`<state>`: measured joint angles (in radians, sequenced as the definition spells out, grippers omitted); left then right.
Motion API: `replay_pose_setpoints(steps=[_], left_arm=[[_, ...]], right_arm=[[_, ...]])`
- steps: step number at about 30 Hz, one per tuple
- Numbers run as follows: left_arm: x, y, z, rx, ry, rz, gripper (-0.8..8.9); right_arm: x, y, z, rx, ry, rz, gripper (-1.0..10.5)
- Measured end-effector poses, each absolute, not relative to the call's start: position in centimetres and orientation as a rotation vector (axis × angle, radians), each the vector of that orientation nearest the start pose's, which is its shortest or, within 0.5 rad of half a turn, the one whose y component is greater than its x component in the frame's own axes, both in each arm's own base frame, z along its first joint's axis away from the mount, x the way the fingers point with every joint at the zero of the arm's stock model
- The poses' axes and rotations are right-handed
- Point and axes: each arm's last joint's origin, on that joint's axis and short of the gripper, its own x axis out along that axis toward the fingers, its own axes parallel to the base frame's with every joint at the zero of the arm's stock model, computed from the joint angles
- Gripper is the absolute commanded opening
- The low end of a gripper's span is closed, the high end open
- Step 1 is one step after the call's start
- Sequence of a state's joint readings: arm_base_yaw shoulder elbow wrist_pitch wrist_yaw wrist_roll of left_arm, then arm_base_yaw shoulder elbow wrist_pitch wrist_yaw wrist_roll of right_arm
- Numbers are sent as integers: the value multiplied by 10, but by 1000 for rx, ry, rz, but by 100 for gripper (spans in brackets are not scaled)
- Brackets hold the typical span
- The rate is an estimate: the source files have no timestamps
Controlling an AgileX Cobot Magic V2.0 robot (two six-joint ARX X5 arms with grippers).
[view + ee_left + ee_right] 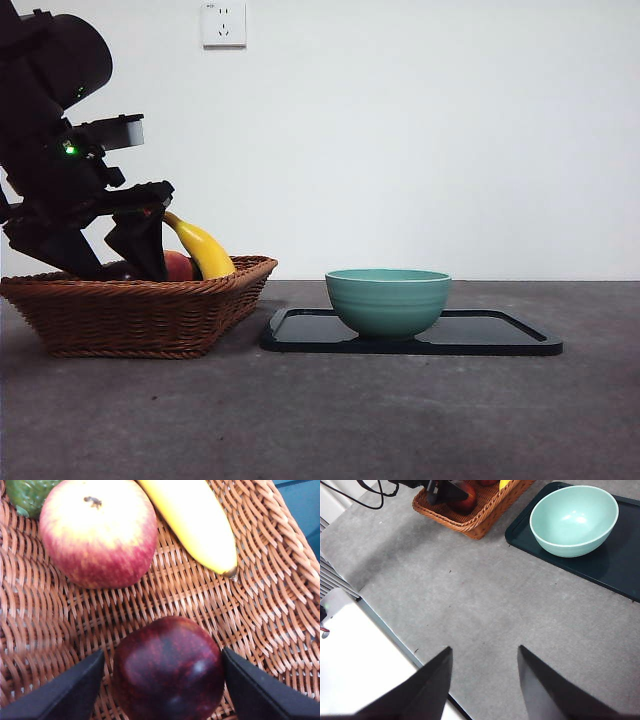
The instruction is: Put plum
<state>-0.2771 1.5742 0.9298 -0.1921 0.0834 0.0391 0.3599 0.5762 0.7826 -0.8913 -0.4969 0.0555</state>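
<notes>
Plum (169, 669) sits nearest the left wrist camera, dark maroon, glossy, resting on the wicker floor of the basket (260, 610), right between the two black jaws of the left hand (162, 680). Jaws are spread, one on each side of the fruit, a sliver of weave showing on the one side, the other about touching; not clamped yet, hand released. Step in hand looks like the grasp: hand is down in the basket and straddling the plum, closing is what's left. Next move calls for squeezing evenly on the round slick skin, then lifting straight up clear of the basket rim and, judging by the layout, carrying over toward the bowl (388, 300) on the black tray (500, 340); destination is a guess, task line doesn't say. Just beyond the hand's jaws: red-yellow apple (97, 532) and the banana (192, 522), both apart from the plum, so no crowding. A green item at the far corner, too cropped to name. In the front view the left arm comes in high from the side, tilted steeply down into the basket, jaw tips below the rim, plum's dark top just showing above the wicker. Right hand (485, 680) hangs well away over bare grey tabletop (485, 600), jaws apart, holding nothing, waiting.
</notes>
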Motion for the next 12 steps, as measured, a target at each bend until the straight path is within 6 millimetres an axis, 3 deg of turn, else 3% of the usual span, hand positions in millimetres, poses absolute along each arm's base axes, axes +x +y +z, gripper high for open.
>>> replay_pose_setpoints(steps=[12], left_arm=[[288,-85,239,103,694,-359,378]], right_arm=[[87,48,297,98,727,803,208]])
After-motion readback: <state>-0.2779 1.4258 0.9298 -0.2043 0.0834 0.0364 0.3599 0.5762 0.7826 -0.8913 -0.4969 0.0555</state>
